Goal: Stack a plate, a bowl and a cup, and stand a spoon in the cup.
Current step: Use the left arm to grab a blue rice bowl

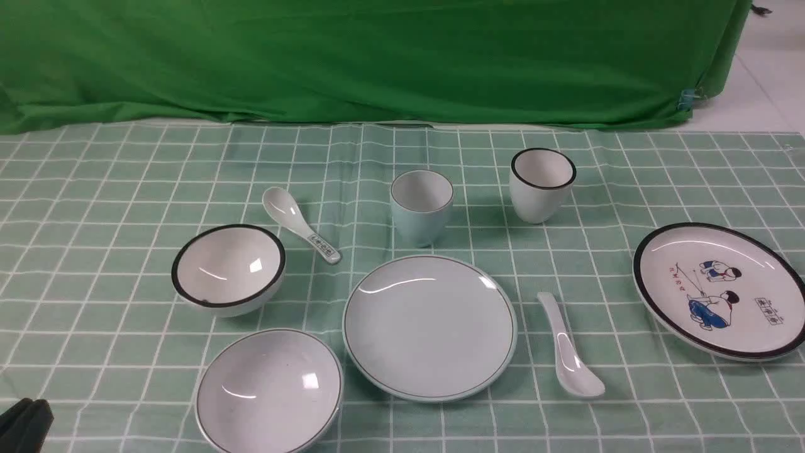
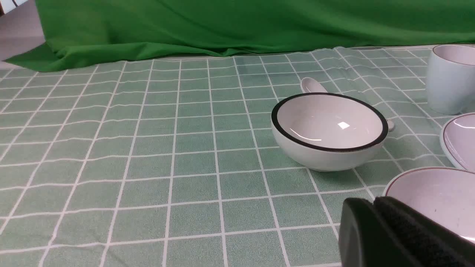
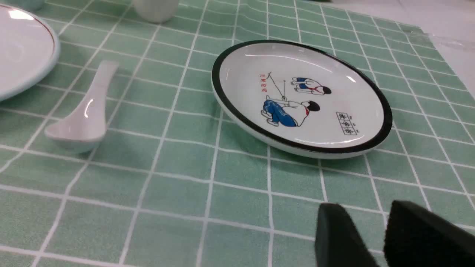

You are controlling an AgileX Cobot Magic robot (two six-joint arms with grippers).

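Front view: blue plate [image 1: 430, 327] centred on checked cloth [image 1: 113, 251], blue bowl [image 1: 270, 390] nearer left; black-rimmed bowl [image 1: 229, 267] behind it. Left wrist view: left gripper's [image 2: 374, 202] fingers together. Right wrist view: right gripper's [image 3: 365, 207] fingers apart, cartoon plate [image 3: 302, 96] beyond.

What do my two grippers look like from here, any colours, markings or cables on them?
The left gripper shows black, blocky fingers with narrowed ends. The right gripper has similar dark fingers, blurred. I see no markings or cables on either; the arms are out of frame.
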